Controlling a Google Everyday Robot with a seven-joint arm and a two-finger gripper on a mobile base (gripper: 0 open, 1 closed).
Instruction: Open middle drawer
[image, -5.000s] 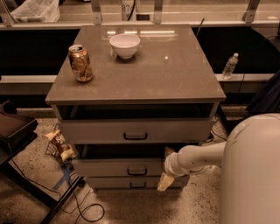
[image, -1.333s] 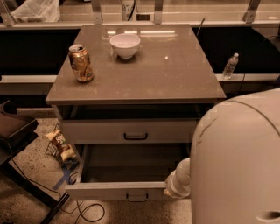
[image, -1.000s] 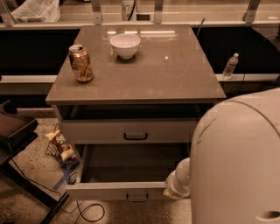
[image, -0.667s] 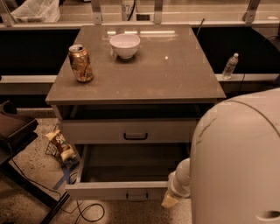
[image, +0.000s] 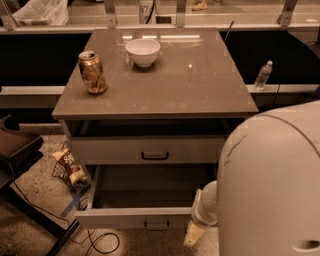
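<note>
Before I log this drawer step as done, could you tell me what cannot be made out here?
- Camera view: the right end of the middle drawer is hidden behind the robot arm.
- Camera view: the drawer's interior lies in shadow, so any contents are unclear.
- Camera view: the gripper, low by the drawer front's right end, is partly covered by the arm; contact cannot be told.

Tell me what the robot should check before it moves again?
1. Middle drawer pulled out: ok.
2. Hand off the handle: ok, it hangs low by the drawer front's right end.
3. Hand clear of the drawer front: cannot tell.
4. Can and bowl upright on the tabletop: ok.
5. Floor under the drawer free: not ok, a cable lies there.
</note>
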